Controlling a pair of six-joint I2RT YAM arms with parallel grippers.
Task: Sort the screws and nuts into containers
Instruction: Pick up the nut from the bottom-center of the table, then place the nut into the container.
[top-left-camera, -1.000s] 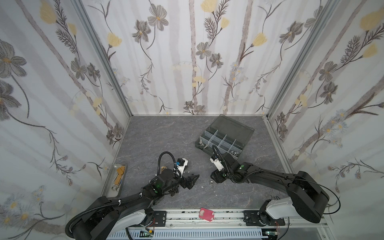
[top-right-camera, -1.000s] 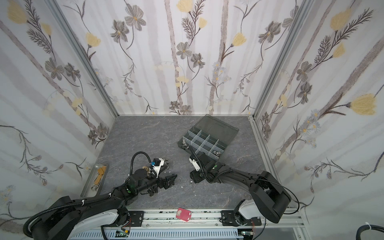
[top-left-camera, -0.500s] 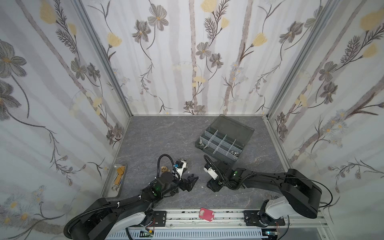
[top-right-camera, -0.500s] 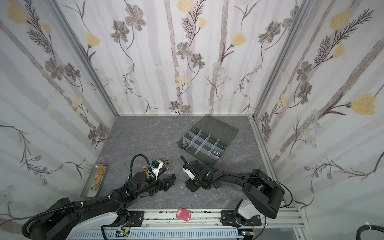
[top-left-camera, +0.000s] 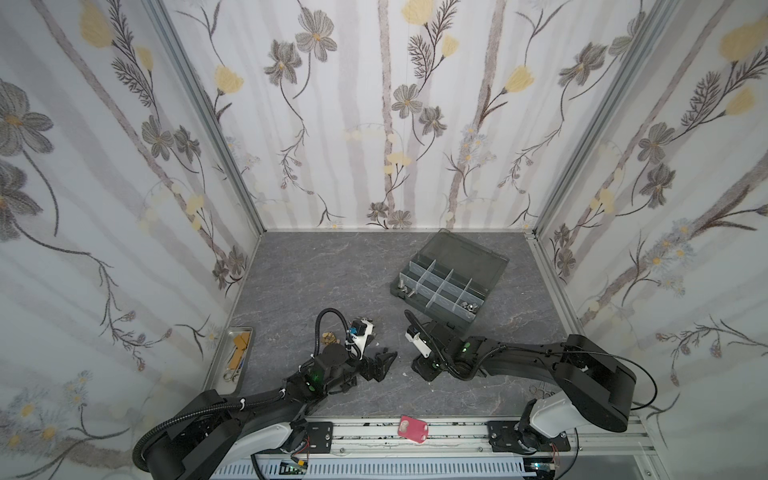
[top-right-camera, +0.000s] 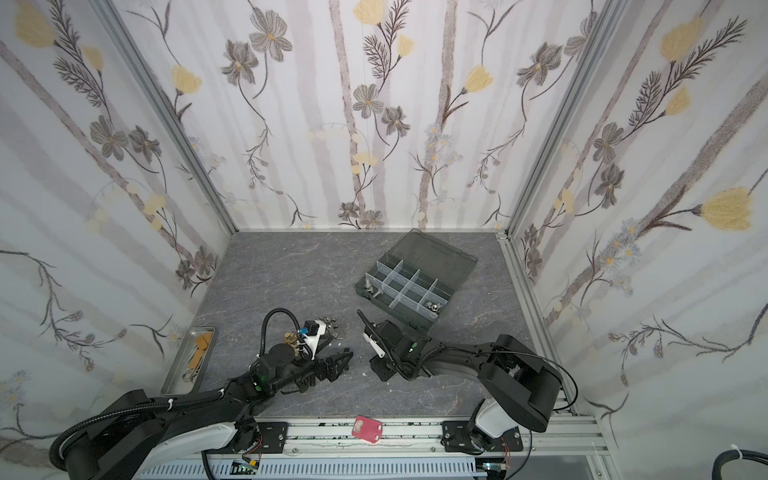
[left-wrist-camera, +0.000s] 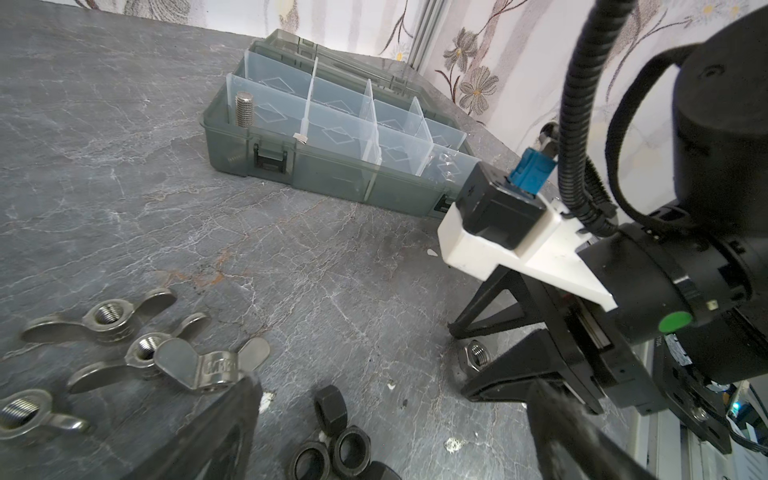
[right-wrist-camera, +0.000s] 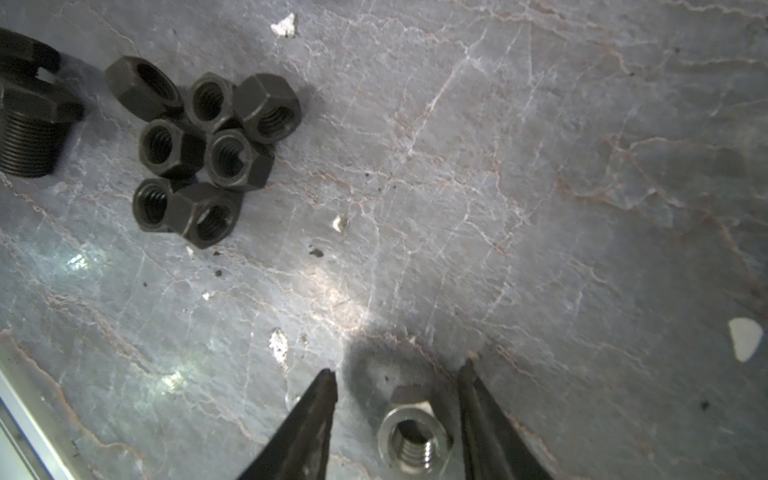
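Grey tabletop (right-wrist-camera: 540, 166): 7 blk nuts (right-wrist-camera: 191, 149), 1 silver nut (right-wrist-camera: 415, 440).

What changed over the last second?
The right gripper moved away from the organizer box toward the front rail and dropped over a silver nut, open jaws either side of it, nothing gripped yet. The left gripper, open, the black nuts and the box stayed put.

Left gripper (top-left-camera: 383, 362) spread wide, right gripper (right-wrist-camera: 398, 372) parted
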